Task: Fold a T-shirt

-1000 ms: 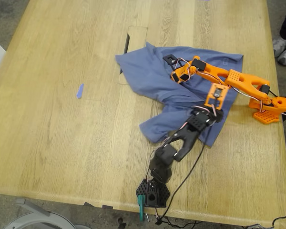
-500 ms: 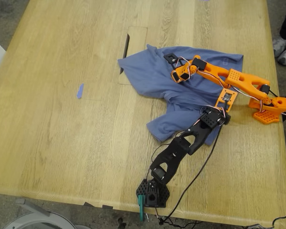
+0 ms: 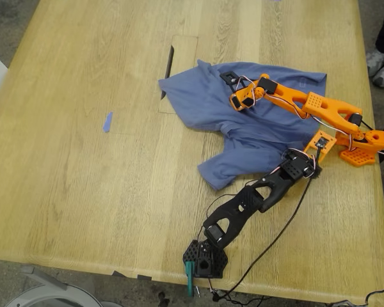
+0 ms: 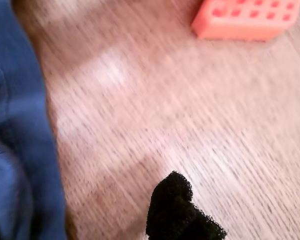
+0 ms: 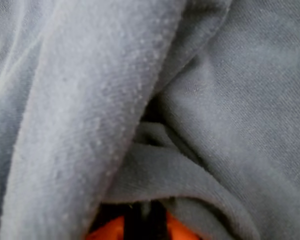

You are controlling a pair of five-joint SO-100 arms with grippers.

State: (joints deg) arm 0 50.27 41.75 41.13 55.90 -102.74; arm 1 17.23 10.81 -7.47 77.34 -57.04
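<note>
Two arms are at the cloth; no fold is formed yet. T-shirt (image 3: pixel 256 128) lies crumpled on the surface (image 3: pixel 83 179), toward the exterior view's right, with one lobe trailing toward the near edge. My first end effector (image 3: pixel 321 142) hangs over bare wood just beside the cloth's edge, near the orange base (image 3: pixel 358 153); I cannot tell how wide it stands. My second end effector (image 3: pixel 233 89) sits buried in folds, grip not discernible. Judgement: flatten first. Pinch a single layer at the hem and keep the far side anchored.
</note>
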